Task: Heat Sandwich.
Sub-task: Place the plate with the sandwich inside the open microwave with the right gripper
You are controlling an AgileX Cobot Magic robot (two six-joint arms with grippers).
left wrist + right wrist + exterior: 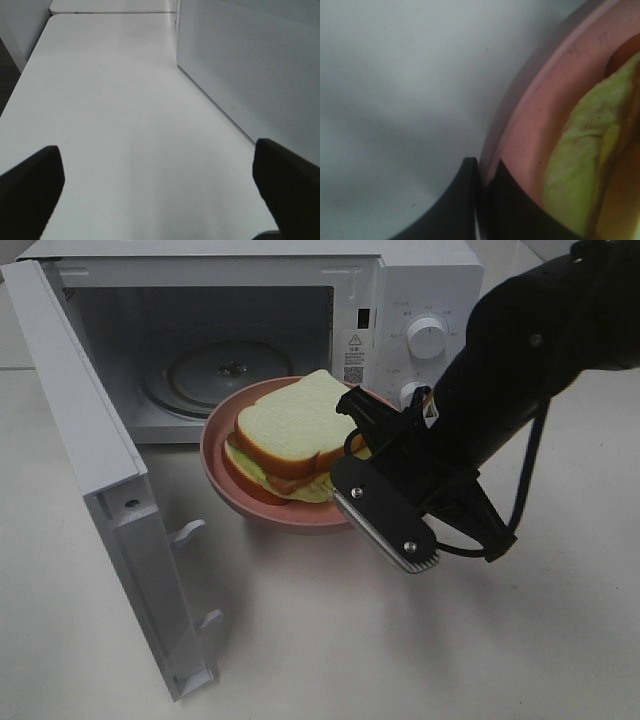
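Observation:
The sandwich (290, 430), orange-brown bread over pale green filling, lies on a round pink plate (265, 512). The plate is held tilted just in front of the open white microwave (430, 290). My right gripper (357, 458) is shut on the plate's right rim. The right wrist view shows that gripper (480, 172) pinching the plate's rim (535, 100), with the sandwich's green filling (580, 150) close by. My left gripper (160, 180) is open and empty above the table, beside the microwave's perforated side wall (250, 60). It does not show in the exterior view.
The microwave door (90, 460) swings out wide toward the front left. Inside the cavity sits a glass turntable (225, 370). Control knobs (428, 337) are on the right panel. White tabletop (330, 640) lies in front.

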